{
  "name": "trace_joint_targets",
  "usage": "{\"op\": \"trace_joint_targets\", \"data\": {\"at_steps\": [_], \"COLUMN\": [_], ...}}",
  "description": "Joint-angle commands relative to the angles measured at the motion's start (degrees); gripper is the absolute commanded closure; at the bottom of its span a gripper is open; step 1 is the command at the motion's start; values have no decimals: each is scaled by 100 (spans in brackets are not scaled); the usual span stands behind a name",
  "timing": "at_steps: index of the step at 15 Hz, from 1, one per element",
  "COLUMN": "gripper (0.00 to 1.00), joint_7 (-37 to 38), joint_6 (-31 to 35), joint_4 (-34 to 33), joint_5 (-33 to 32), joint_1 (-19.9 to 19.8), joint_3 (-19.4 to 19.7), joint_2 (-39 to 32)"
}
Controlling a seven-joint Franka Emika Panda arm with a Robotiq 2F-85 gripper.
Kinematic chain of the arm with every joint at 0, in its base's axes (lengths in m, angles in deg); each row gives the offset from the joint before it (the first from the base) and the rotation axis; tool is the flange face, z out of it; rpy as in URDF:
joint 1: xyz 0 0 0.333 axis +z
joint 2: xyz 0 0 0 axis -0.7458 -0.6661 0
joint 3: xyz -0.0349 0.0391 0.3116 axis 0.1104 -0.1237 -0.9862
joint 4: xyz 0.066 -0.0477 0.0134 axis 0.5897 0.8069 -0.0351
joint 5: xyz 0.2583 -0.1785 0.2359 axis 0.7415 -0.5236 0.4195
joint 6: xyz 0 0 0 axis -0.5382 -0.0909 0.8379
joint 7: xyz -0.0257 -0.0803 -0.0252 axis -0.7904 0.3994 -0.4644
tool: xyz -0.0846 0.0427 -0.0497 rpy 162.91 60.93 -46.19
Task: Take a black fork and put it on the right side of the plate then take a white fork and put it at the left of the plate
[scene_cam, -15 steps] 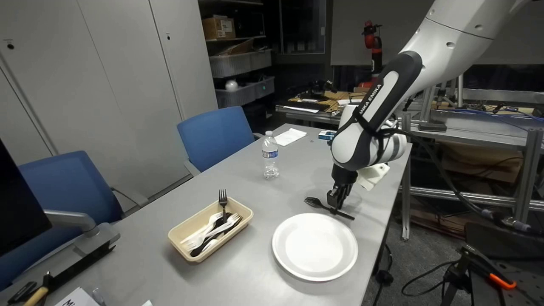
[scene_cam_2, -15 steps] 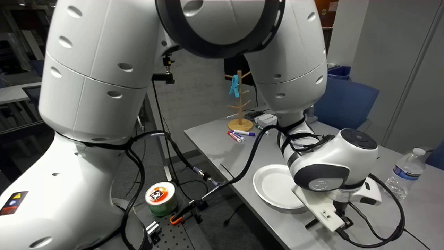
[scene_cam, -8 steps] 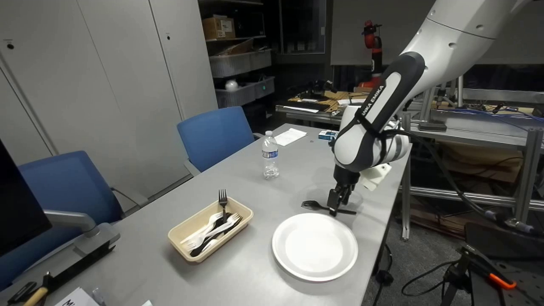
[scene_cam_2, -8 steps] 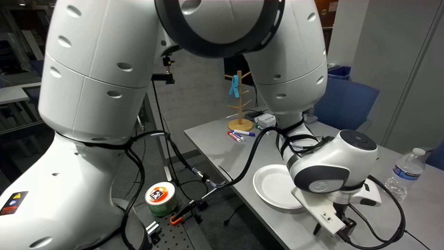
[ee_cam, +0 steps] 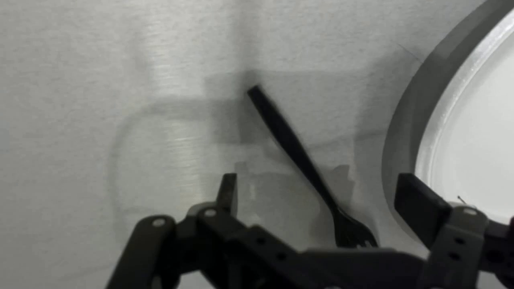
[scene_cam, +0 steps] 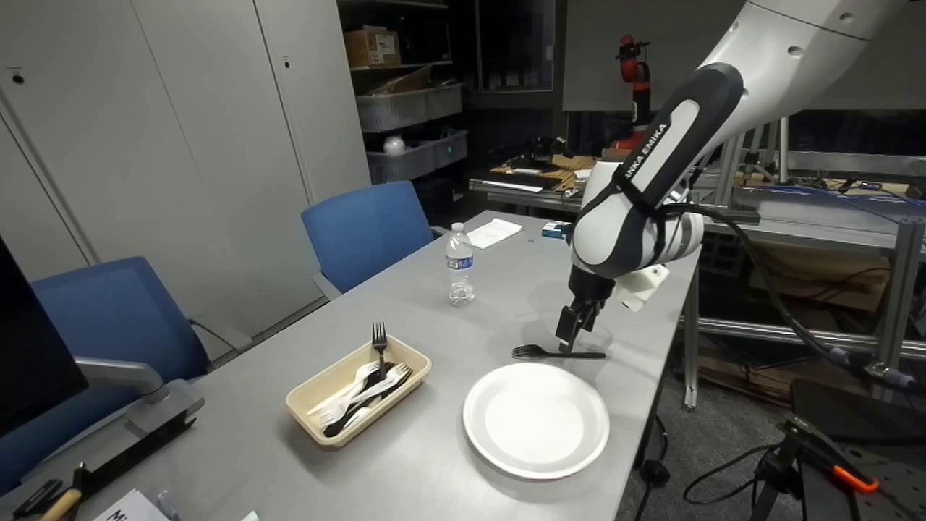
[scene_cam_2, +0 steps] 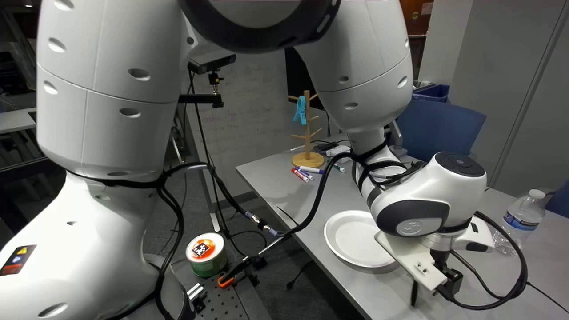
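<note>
The black fork (scene_cam: 539,352) lies flat on the table beside the round white plate (scene_cam: 535,421), just off its rim. My gripper (scene_cam: 568,344) is a little above the fork. In the wrist view the gripper (ee_cam: 317,184) is open, its fingers wide apart, with the black fork (ee_cam: 289,138) slanting below between them, untouched. The plate's edge (ee_cam: 433,152) shows at the right there. A white fork (scene_cam: 334,414) lies among white and black utensils in the tan tray (scene_cam: 329,391). In an exterior view the arm hides the fork and part of the plate (scene_cam_2: 355,240).
A water bottle (scene_cam: 460,264) stands farther back on the table, near a white paper (scene_cam: 494,233). Another black fork (scene_cam: 379,340) sticks up over the tray's rim. A wooden stand (scene_cam_2: 307,133) and markers (scene_cam_2: 306,171) occupy the table's far end in an exterior view.
The gripper has opened and let go of the black fork. The fork has turned slightly and now rests on the table. My gripper has risen a little above it.
</note>
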Motion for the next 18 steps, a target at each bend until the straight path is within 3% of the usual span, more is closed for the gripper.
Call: {"op": "trace_joint_targets", "data": {"at_steps": [1,8,18], "gripper": [0,0,0], "joint_7": [231,446,1522], "joint_6": [-79,-39,43], "joint_4": [161,-158,-1224], "joint_5": [-140,-303,-720], "joint_1": [199,762,1804], "joint_3": [107,107,176], "joint_2": [430,640,111]}}
